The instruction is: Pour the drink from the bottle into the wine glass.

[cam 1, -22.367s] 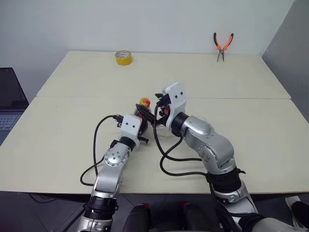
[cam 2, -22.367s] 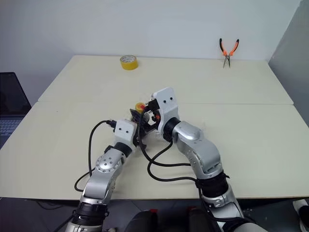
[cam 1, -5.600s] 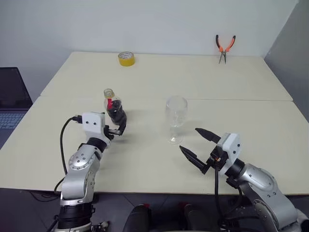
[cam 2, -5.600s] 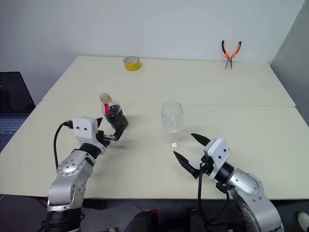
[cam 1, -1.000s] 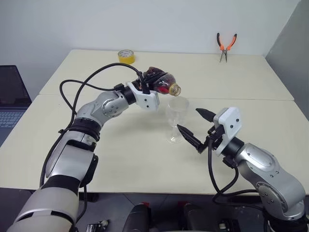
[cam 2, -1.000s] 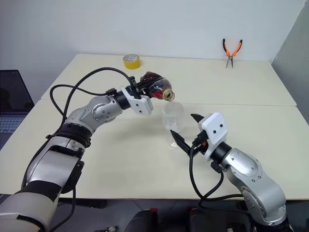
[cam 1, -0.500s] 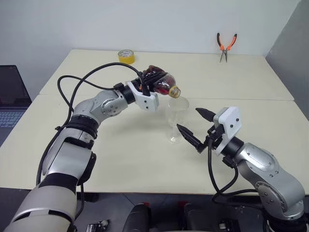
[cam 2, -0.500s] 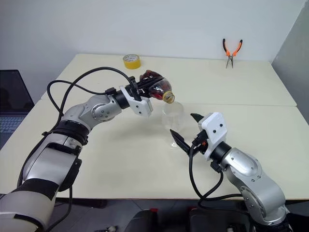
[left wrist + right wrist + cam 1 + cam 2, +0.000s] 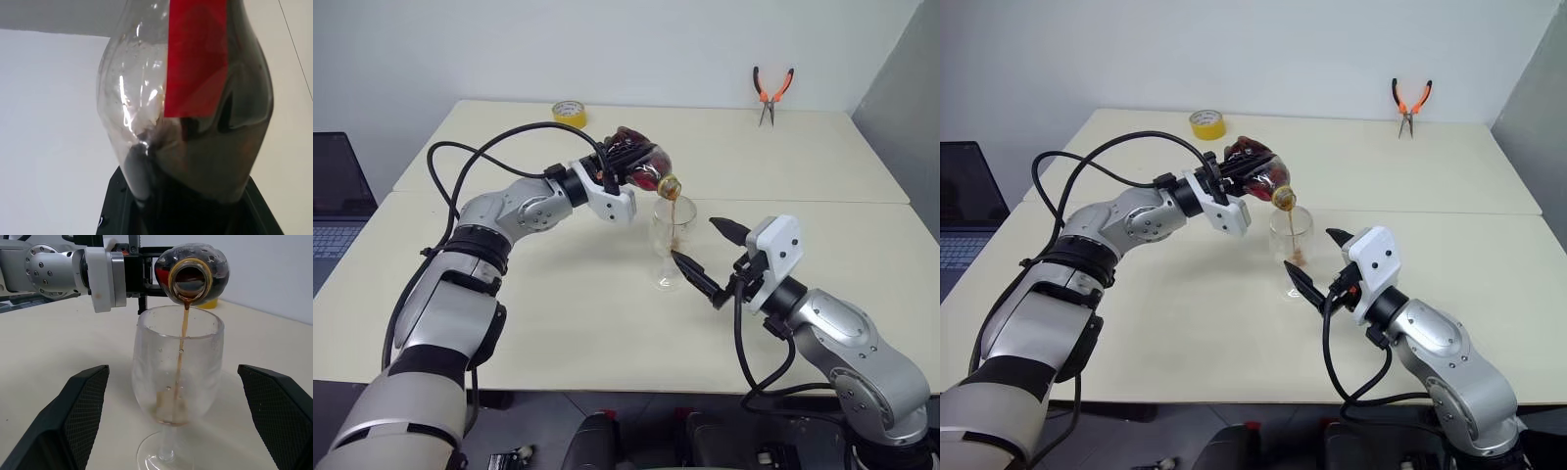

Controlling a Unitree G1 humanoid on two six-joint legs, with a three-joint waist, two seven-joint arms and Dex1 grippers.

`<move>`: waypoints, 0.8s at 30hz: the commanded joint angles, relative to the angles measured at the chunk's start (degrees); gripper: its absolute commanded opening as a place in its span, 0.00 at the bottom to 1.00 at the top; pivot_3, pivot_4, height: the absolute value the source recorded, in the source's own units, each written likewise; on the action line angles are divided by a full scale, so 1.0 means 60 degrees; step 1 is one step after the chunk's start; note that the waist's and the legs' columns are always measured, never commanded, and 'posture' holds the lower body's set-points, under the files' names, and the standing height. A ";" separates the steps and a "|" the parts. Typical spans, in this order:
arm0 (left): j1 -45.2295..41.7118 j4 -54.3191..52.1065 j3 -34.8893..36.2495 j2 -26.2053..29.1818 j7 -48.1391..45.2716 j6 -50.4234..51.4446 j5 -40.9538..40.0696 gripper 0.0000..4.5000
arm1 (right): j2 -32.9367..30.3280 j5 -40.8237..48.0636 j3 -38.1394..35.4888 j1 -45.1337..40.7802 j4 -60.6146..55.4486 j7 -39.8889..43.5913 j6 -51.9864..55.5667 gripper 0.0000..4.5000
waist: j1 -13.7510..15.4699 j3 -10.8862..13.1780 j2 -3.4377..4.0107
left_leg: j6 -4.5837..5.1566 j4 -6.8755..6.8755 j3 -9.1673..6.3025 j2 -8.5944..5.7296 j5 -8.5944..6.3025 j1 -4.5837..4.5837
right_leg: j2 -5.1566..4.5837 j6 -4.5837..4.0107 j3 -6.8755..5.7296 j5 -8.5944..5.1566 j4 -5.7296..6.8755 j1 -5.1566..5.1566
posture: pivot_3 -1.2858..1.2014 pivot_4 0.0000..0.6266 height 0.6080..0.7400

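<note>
Dark drink (image 9: 182,352) streaming from the tilted bottle (image 9: 639,168) into the wine glass (image 9: 672,245).
Left gripper (image 9: 619,166), raised with arm extended, pinches the bottle mouth-down over the rim; right gripper (image 9: 713,257), level, spreads its fingers around the glass (not touching). Cream table (image 9: 607,323), white wall; yellow tape roll (image 9: 568,114) and orange pliers (image 9: 768,93) lie far back.

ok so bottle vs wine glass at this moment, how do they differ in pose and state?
Pose: the bottle is tipped, mouth down over the rim; the wine glass stands upright on the table.
Support: the bottle is held aloft in the shut left pincer; the glass stands free between the fingers of the open right pincer.
Fill: the bottle holds much of the drink; the glass has only a shallow pool.
Both are clear.
</note>
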 commanded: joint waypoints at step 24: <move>-0.0745 0.0197 -0.0280 0.0347 0.0866 -0.0152 0.0252 0.17 | 0.0033 -0.0113 0.0096 0.0083 -0.0164 0.0098 -0.0473 1.00 | 0.0002 0.0000 0.0000 | -0.0001 0.0002 0.0000 -0.0001 0.0000 0.0000 | -0.0001 0.0000 0.0000 0.0000 0.0003 0.0000 | 0.52 0.24 1.00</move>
